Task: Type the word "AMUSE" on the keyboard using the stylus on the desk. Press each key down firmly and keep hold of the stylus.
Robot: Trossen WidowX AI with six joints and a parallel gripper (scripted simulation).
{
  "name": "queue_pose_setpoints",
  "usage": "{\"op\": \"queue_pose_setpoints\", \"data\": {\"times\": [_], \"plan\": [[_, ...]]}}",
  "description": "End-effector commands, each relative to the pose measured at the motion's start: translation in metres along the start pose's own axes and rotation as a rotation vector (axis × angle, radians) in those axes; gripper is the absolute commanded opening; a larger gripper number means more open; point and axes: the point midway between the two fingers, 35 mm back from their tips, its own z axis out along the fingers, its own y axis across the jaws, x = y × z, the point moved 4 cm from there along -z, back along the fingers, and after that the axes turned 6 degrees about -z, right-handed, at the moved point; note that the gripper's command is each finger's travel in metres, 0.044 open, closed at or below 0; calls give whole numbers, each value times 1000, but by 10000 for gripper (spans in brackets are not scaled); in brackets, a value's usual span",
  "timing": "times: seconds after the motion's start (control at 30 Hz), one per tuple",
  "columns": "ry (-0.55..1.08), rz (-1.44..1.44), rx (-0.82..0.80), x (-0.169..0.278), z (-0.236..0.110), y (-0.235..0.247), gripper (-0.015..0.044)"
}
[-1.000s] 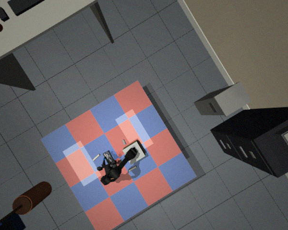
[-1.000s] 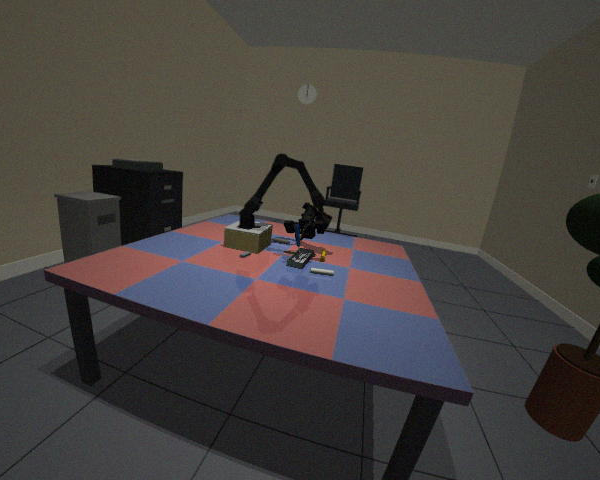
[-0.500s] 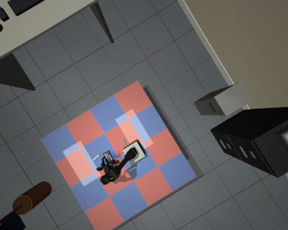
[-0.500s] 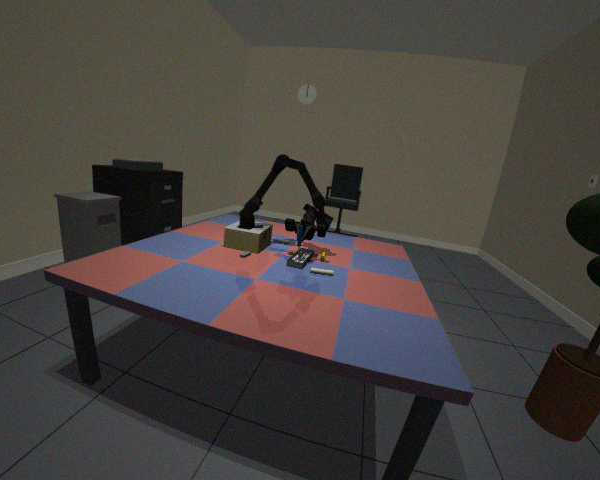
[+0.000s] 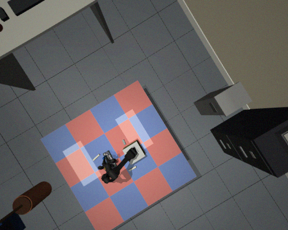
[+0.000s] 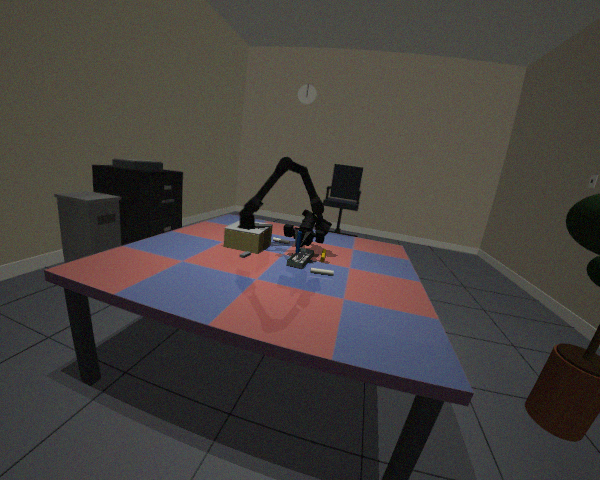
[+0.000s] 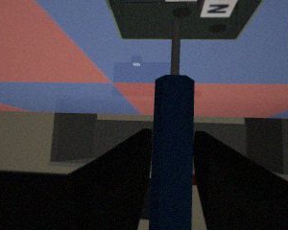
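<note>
My gripper [image 6: 301,238] [image 7: 172,139] is shut on the blue stylus [image 6: 298,243] [image 7: 174,158]. The stylus's thin grey tip [image 7: 176,53] points away from the fingers and overlaps the near part of the keyboard in the wrist view. I cannot tell whether it touches a key. The dark keyboard [image 5: 108,155] [image 6: 300,259] [image 7: 149,26] lies on the table, with white keys. One key marked N [image 7: 219,8] shows just right of the tip in the wrist view. The other letters are out of view or too small to read, and the arm partly covers the keyboard from above.
The arm stands on a white-topped box [image 6: 235,240]. A white cylinder [image 5: 96,157] [image 6: 322,271] lies beside the keyboard, and another [image 5: 132,168] [image 6: 280,240] lies near the box. A yellow object [image 6: 323,255] and a small grey block [image 5: 124,142] [image 6: 245,254] are also on the table.
</note>
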Motion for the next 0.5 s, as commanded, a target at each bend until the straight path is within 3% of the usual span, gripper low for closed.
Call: {"op": "queue_pose_setpoints", "data": {"times": [0.0, 0.13, 0.23, 0.47], "plan": [[6, -4, 3, 0, 0, 0, 0], [6, -4, 3, 0, 0, 0, 0], [6, -4, 3, 0, 0, -3, 79], [6, -4, 3, 0, 1, -5, 81]]}}
